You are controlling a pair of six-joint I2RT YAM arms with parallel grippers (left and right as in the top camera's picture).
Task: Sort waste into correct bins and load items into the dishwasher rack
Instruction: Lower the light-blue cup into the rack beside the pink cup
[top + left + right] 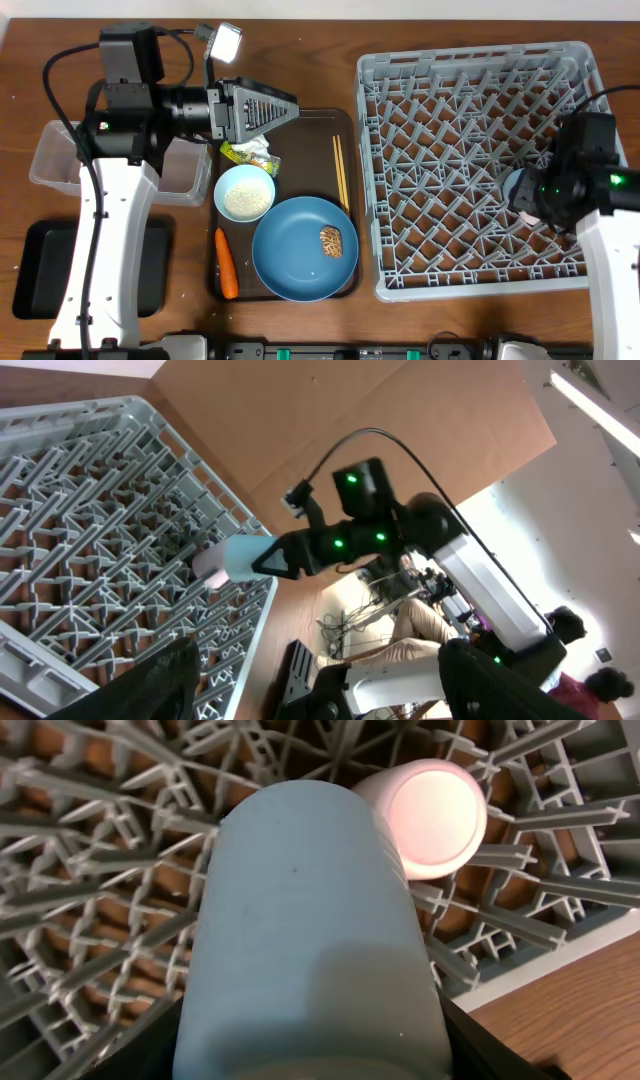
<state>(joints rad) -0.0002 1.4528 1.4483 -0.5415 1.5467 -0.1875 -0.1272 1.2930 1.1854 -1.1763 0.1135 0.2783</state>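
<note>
My right gripper point(525, 190) is shut on the small light-blue cup point(300, 940) and holds it over the right side of the grey dishwasher rack point(450, 90). The pale pink cup point(430, 815) lies in the rack just beyond it. My left gripper point(285, 108) is open and empty above the top of the brown serving tray point(345, 125). On that tray are the yellow-green wrapper point(250, 153), the white bowl of rice point(244, 193), the blue plate point(290, 260) with the brown lump point(331, 242), the carrot point(226, 263) and the chopsticks point(340, 170).
The clear tub point(55, 160) and the black tray point(40, 265) sit at the far left, partly under my left arm. The left wrist view looks sideways at the rack point(90, 510) and at my right arm holding the cup point(235, 560).
</note>
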